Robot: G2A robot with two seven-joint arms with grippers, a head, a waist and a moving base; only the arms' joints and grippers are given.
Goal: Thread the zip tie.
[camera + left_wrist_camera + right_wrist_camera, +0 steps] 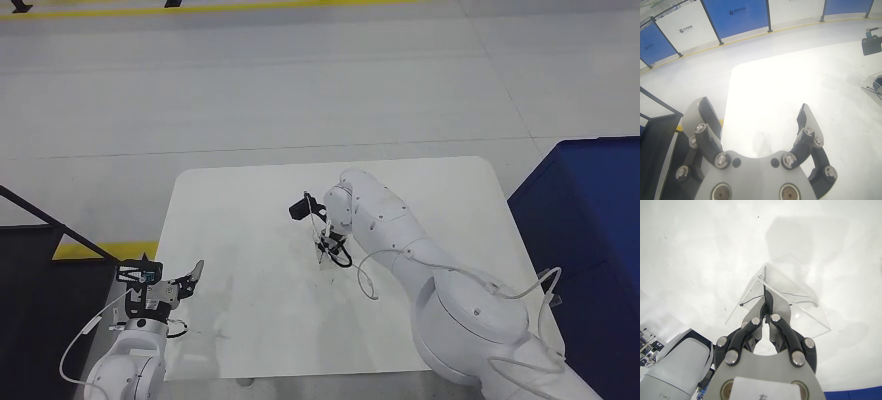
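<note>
Closest, my right pincer (pixel 767 294) is clamped on one black zip tie (pixel 742 304) over one clear box (pixel 810 321) mid-worktop (pixel 240 210). A second tie (pixel 816 305) lies inside. My left pincer (pixel 754 103) hovers, spread apart, at the front-left corner.

Pale glossy floor (pixel 300 80), yellow line (pixel 105 250), blue-and-white barrier panels (pixel 738 19) beyond white table (pixel 250 320).

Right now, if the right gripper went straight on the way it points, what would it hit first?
Probably the clear box: the right gripper, shut on a zip tie, points at its upper edge, though depth is unclear.
</note>
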